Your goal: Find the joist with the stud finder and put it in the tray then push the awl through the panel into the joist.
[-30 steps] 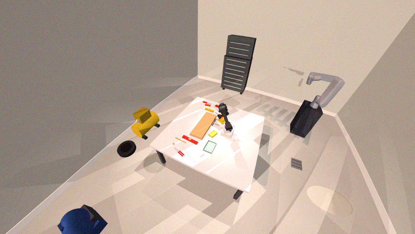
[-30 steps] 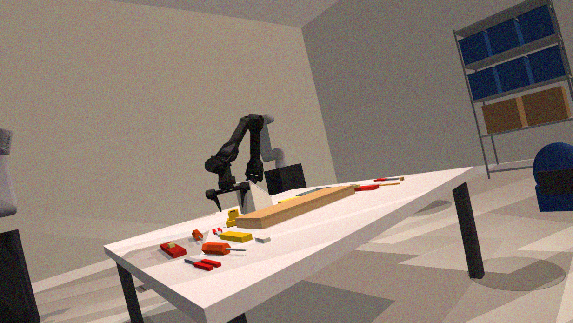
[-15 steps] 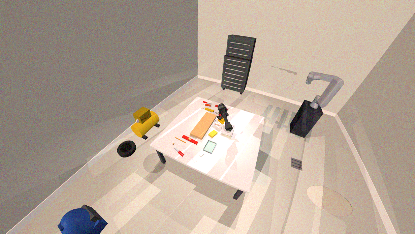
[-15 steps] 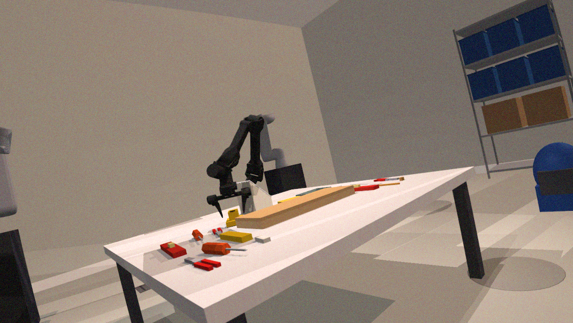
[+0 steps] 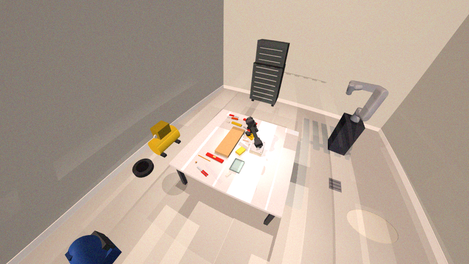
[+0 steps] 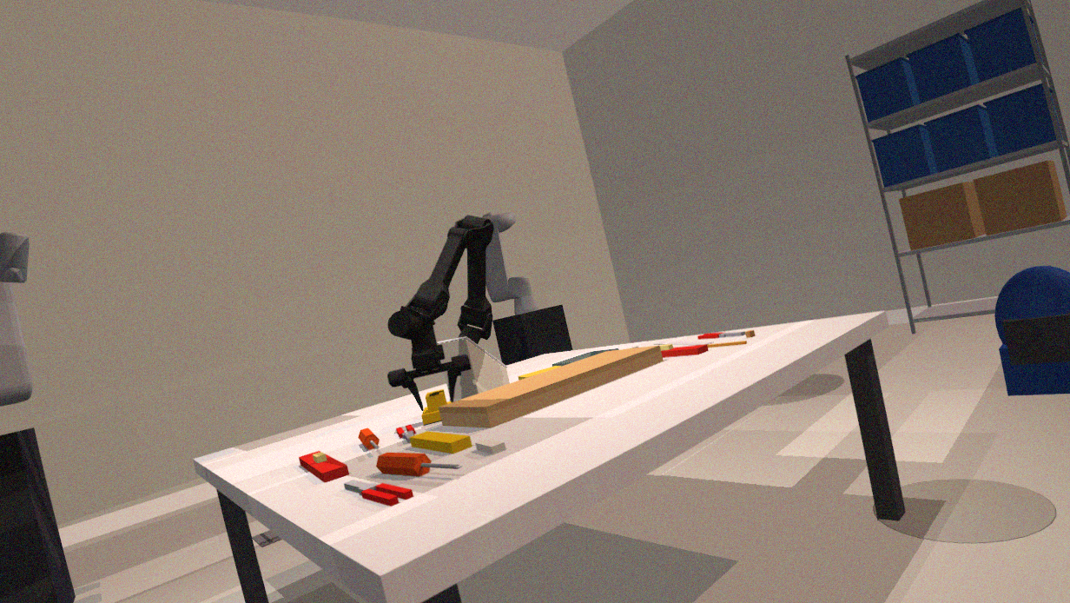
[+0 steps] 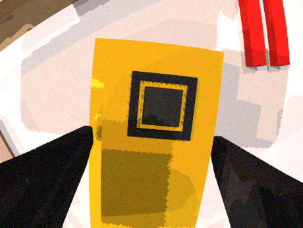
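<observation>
Stud finder (image 5: 250, 137) (image 6: 433, 410) (image 7: 148, 145) sits between the fingers (image 5: 248, 133) (image 6: 412, 394), moderately wide; grip unconfirmed. Pickup appears underway; next, close squarely.

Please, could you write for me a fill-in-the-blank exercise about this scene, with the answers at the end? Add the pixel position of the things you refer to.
The stud finder (image 5: 250, 137) (image 6: 434, 410) (image 7: 184, 158) is positioned ____ the two fingers of the hand (image 5: 248, 133) (image 6: 437, 405) (image 7: 153, 138).
The dark mark on its top has the shape of a ____.
A black ____ lies on the floor near the yellow compressor (image 5: 164, 140).
The bins (image 6: 939, 67) on the two upper storage levels are coloured ____.

Missing words: between; square; tyre; blue.
</observation>
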Controlling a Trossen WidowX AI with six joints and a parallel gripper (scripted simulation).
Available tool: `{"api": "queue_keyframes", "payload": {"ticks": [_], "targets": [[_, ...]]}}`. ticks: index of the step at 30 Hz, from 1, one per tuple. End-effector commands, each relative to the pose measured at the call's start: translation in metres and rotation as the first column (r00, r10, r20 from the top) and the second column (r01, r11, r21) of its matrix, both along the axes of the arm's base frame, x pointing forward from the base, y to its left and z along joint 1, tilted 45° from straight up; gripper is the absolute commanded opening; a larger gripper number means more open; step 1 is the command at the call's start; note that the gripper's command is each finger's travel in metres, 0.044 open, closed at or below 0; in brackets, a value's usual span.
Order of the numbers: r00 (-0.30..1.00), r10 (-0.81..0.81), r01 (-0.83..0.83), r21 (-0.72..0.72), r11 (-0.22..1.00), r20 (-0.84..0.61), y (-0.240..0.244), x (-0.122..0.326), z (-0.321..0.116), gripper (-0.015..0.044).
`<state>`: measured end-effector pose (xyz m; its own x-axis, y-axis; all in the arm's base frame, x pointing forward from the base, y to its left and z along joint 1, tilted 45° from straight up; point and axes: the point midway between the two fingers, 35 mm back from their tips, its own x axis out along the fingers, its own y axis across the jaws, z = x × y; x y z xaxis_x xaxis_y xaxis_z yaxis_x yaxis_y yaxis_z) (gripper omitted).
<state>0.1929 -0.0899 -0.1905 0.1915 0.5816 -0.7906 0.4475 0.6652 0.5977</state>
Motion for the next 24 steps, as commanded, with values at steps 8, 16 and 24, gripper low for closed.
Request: {"api": "queue_keyframes", "payload": {"ticks": [8, 16, 24], "targets": [[1.000, -0.004, 0.004, 0.003, 1.000, -0.001, 0.0008, 0.0001, -0.0001, 0.0242], [1.000, -0.004, 0.004, 0.003, 1.000, -0.001, 0.0008, 0.0001, -0.0001, 0.0188], [1.000, -0.005, 0.005, 0.002, 1.000, -0.001, -0.0079, 0.0022, 0.0064, 0.0057]]}}
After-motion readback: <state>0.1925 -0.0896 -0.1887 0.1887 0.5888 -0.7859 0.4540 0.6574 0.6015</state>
